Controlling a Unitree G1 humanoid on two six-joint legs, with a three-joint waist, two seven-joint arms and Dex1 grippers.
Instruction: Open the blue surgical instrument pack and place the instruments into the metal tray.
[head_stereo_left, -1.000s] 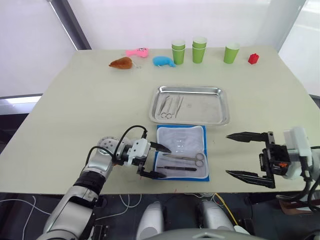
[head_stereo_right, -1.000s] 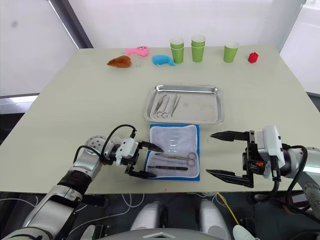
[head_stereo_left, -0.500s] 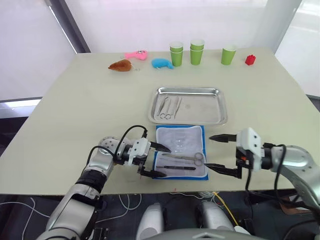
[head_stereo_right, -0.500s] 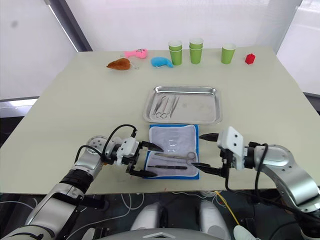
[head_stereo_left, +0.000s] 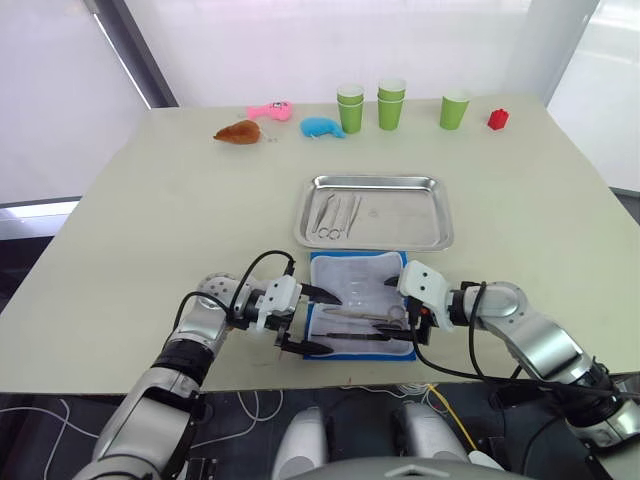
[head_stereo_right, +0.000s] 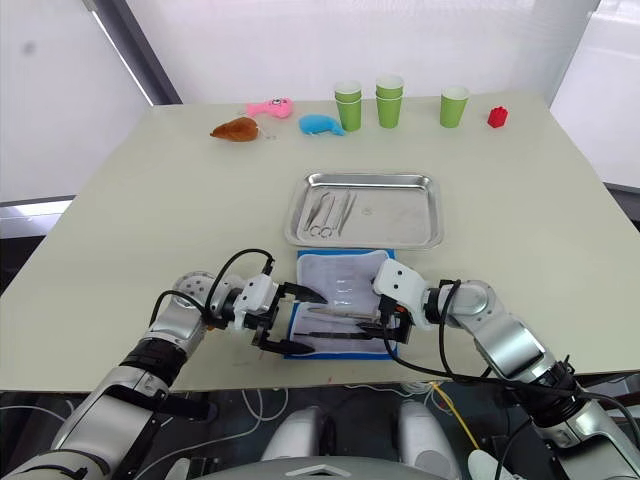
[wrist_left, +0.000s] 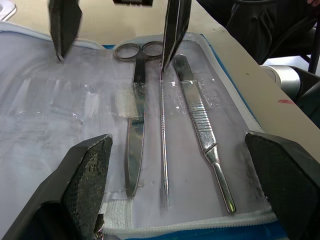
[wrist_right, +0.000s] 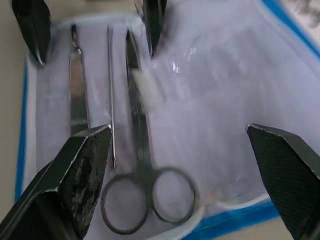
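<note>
The right hand (head_stereo_left: 392, 302) is wide open and holds nothing. It hangs low over the right side of the open blue pack (head_stereo_left: 362, 258), with the round handles of the scissors (wrist_right: 145, 190) between its two fingers. The left hand (head_stereo_left: 320, 320) is wide open too and holds nothing. It sits at the left edge of the pack, one finger on each side of the tool tips.

The pack lies flat and open near the front of the worktop (head_stereo_left: 150, 220), white side up. Three tools lie in it side by side: the scissors, a thin probe (wrist_left: 162, 135) and a flat handle tool (wrist_left: 202, 132). They look tucked under clear bands.

The metal tray (head_stereo_left: 420, 215) sits just behind the pack. A few tools (head_stereo_left: 337, 213) already lie in its left part.

So the pack is open, and the job now is moving the tools. Next, I think the right hand needs to go down, close on the scissors handles, slide them out and carry them to the tray.
</note>
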